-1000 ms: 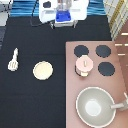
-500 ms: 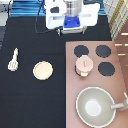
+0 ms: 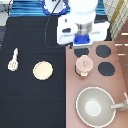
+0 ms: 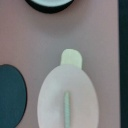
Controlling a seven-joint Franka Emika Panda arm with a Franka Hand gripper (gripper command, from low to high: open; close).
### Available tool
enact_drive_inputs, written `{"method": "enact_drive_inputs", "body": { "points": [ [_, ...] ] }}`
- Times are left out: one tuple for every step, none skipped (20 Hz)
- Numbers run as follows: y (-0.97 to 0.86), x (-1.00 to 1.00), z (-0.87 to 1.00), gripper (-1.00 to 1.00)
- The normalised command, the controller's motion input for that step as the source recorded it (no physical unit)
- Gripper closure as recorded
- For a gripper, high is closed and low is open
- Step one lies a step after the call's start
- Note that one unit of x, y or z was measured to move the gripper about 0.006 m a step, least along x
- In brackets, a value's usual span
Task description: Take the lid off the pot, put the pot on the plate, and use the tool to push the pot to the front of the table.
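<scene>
The pinkish-cream pot [image 3: 83,65] stands on the stove with the pale pink lid [image 3: 83,62] still on it. In the wrist view the lid [image 4: 65,100] fills the middle, and one cream side tab of the pot [image 4: 71,57] sticks out beyond it. My gripper [image 3: 82,39] hovers over the stove, just toward the exterior view's top from the pot, and holds nothing. The cream plate [image 3: 43,70] lies bare on the black table [image 3: 30,102], left of the stove. The white spatula tool [image 3: 13,59] lies at the far left.
The pinkish-brown stove [image 3: 72,102] takes up the exterior view's right side, with black burners [image 3: 103,50] beside the pot. A large grey sink basin with a tap sits at the bottom right. A dark burner [image 4: 10,95] shows beside the lid.
The gripper has travelled from the exterior view's top toward the bottom and right, ending over the stove close to the pot. Pot, lid, plate and tool have not moved.
</scene>
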Motion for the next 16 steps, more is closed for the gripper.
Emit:
{"method": "enact_drive_inputs", "body": {
  "points": [
    [0.52,0.12,-0.58,-1.0],
    [0.43,0.0,-0.63,-1.0],
    [0.35,0.0,-0.62,-1.0],
    [0.29,0.0,-0.59,-1.0],
    [0.22,0.0,-0.56,-1.0],
    [0.12,0.0,-0.53,-1.0],
    [0.08,0.1,-0.47,-1.0],
    [0.05,0.13,-0.47,-1.0],
    [0.07,0.14,-0.48,-1.0],
    [0.09,0.09,-0.53,-1.0],
    [0.11,0.08,-0.5,-1.0],
    [0.12,0.07,-0.49,-1.0],
    [0.13,0.11,-0.4,-1.0],
    [0.16,0.15,-0.36,-1.0],
    [0.19,0.16,-0.36,-1.0],
    [0.26,0.17,-0.35,-1.0]
  ]
}}
